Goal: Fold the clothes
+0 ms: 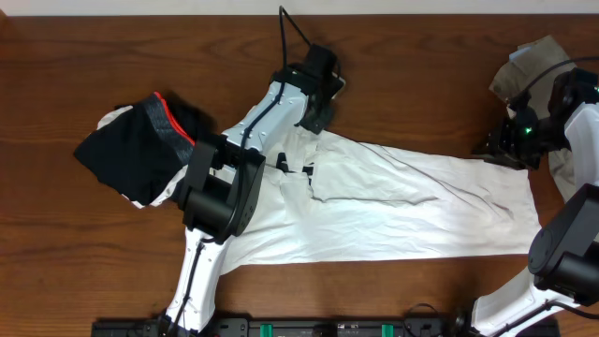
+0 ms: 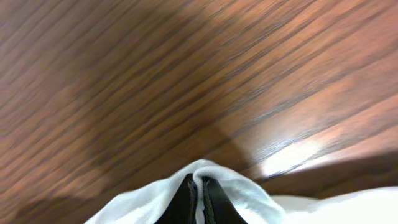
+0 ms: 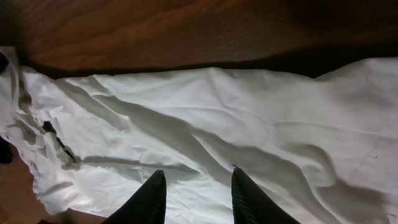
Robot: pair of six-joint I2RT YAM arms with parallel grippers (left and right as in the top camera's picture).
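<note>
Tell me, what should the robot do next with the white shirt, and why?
Probably lower the right tool and pinch the shirt below it. The left tool is shut on a fold of shirt, but the right tool stands open with nothing in it, and the shirt lies spread and wrinkled, so a second grip seems needed.

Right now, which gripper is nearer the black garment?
Left. The left gripper, shut on the T-shirt, is nearer the black garment; the right gripper hovers at the shirt's far end.
</note>
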